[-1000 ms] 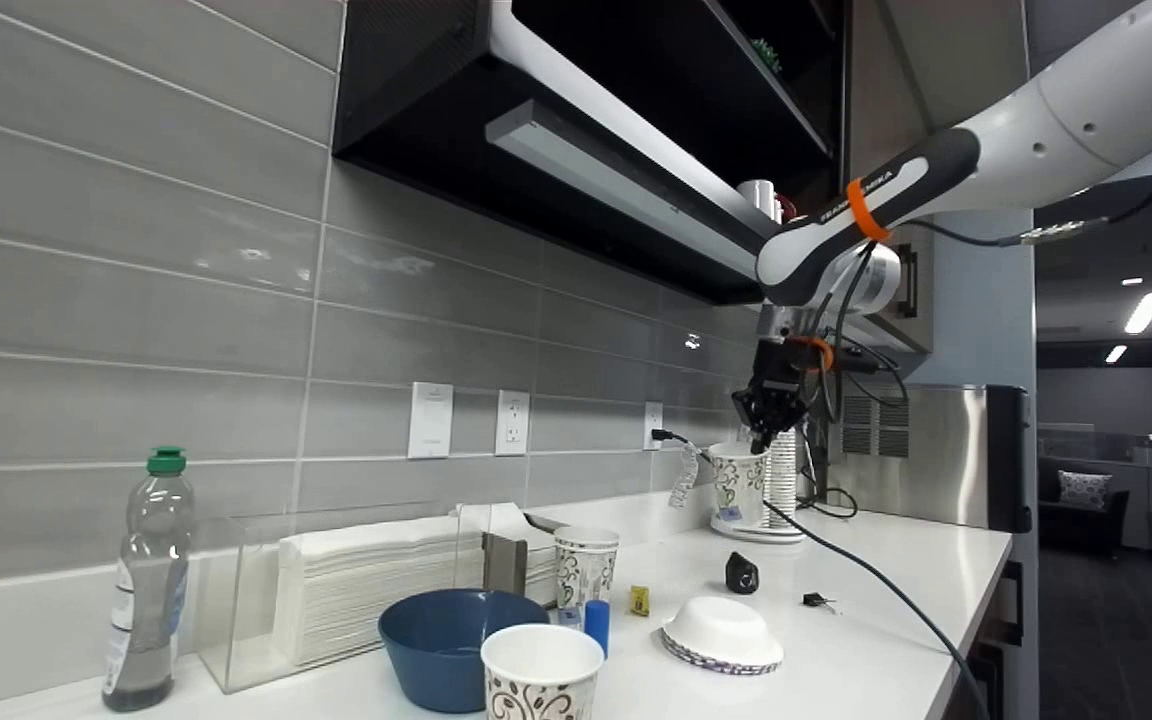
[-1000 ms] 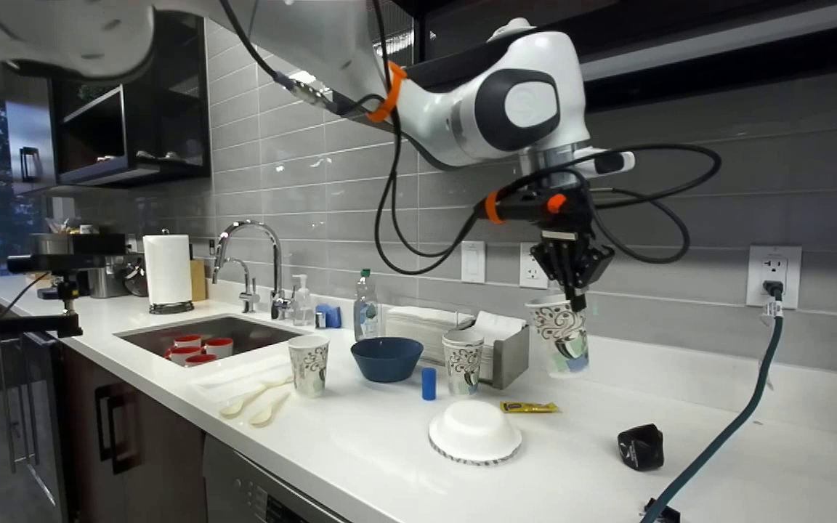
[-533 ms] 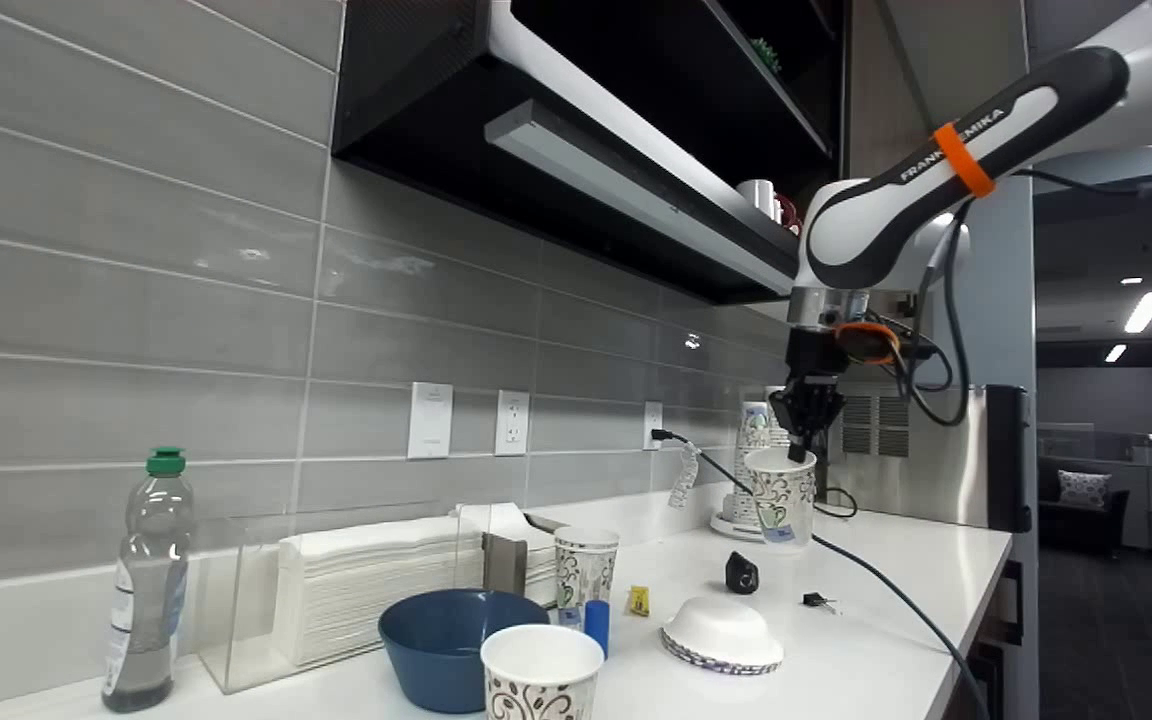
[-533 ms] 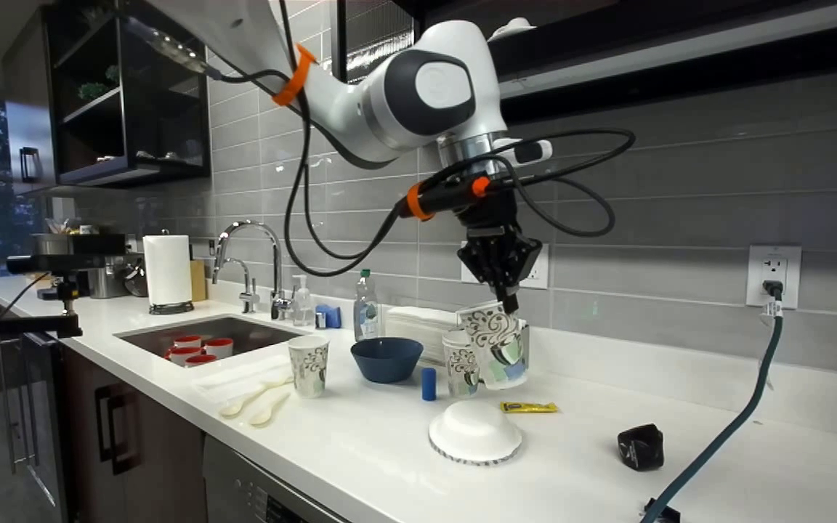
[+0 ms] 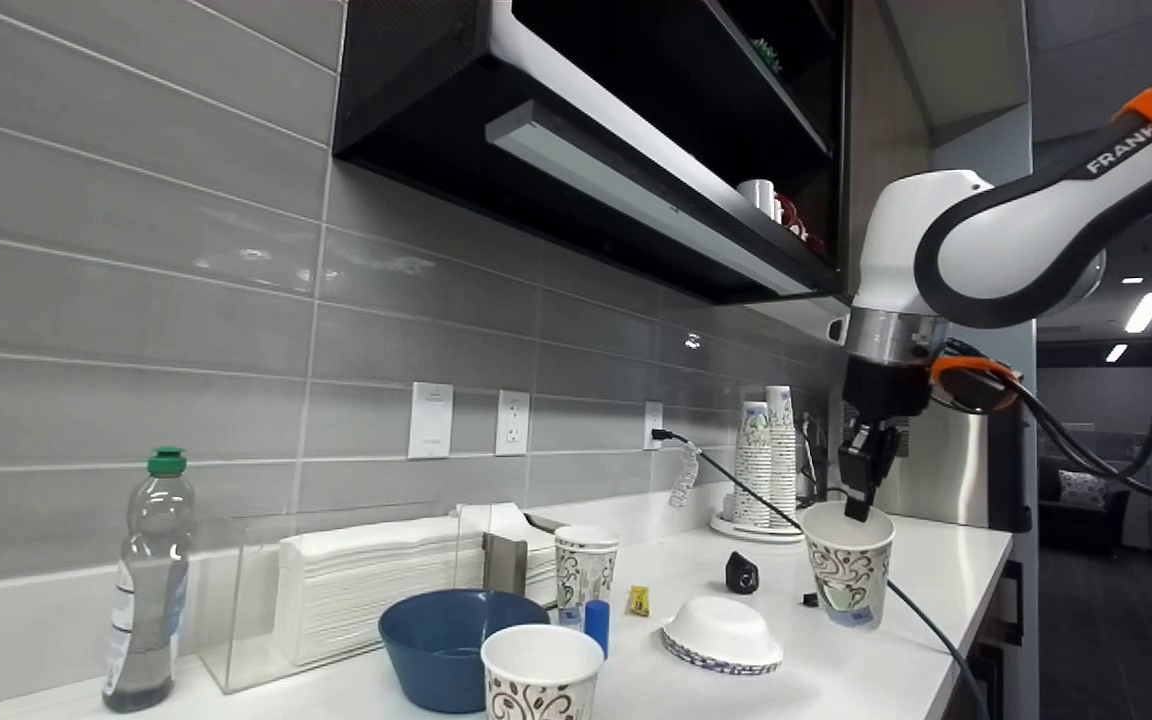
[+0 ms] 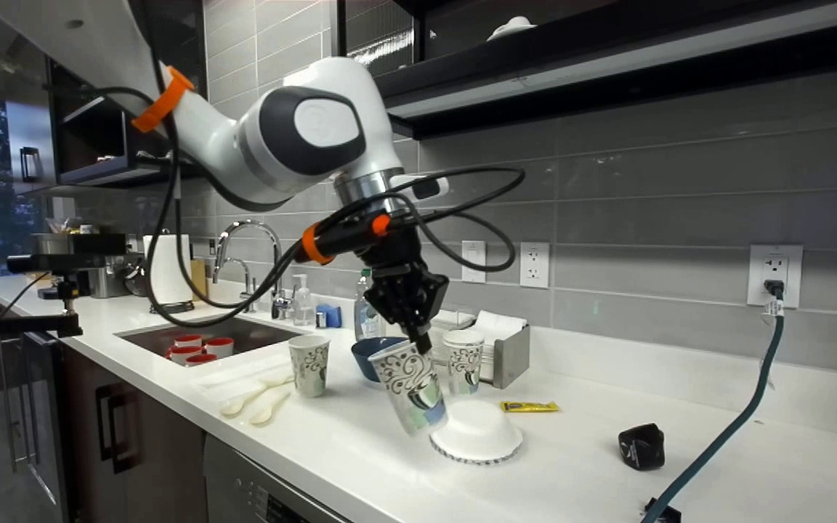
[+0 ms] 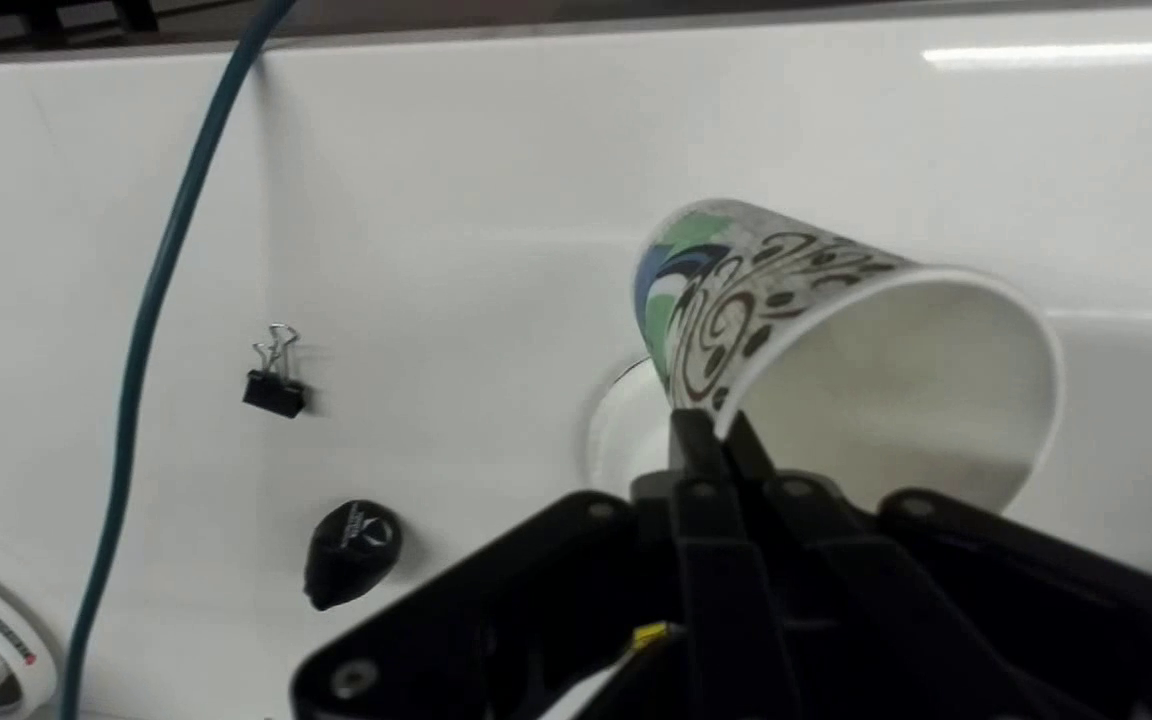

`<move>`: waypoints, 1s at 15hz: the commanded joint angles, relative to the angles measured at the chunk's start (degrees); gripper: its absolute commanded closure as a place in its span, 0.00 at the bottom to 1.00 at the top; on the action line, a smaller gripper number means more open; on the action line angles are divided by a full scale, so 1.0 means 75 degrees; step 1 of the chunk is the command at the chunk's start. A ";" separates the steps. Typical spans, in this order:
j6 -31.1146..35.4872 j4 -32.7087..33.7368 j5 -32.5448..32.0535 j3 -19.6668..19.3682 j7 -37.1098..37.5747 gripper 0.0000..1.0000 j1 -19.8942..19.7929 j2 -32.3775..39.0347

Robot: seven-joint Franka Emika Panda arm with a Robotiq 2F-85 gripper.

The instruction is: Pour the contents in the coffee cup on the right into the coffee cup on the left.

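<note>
My gripper is shut on the rim of a patterned paper coffee cup, one finger inside and one outside. The fingers also show in the wrist view. The held cup hangs in the air above the counter, its mouth tilted to the left in that exterior view. In the wrist view its pale inside shows; I cannot make out contents. Another coffee cup stands upright on the counter to the left, also in an exterior view's foreground. A further paper cup stands upright by the napkin holder.
Upside-down white bowls lie near the held cup. A blue bowl, blue cylinder, yellow packet, black object and spoons are on the counter. A cable crosses it. A shelf hangs above.
The gripper has carried the held cup away from the wall toward the counter's front edge, leftward in an exterior view, and lower. The cup has tilted more.
</note>
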 commanded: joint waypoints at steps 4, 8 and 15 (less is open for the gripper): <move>0.0032 -0.0424 -0.0001 0.0115 0.0023 0.99 0.0065 -0.0397; 0.0002 -0.0256 -0.0688 0.1229 0.0469 0.99 0.0471 0.0178; -0.0861 0.1594 -0.1832 0.2461 0.1562 0.99 0.0849 0.1199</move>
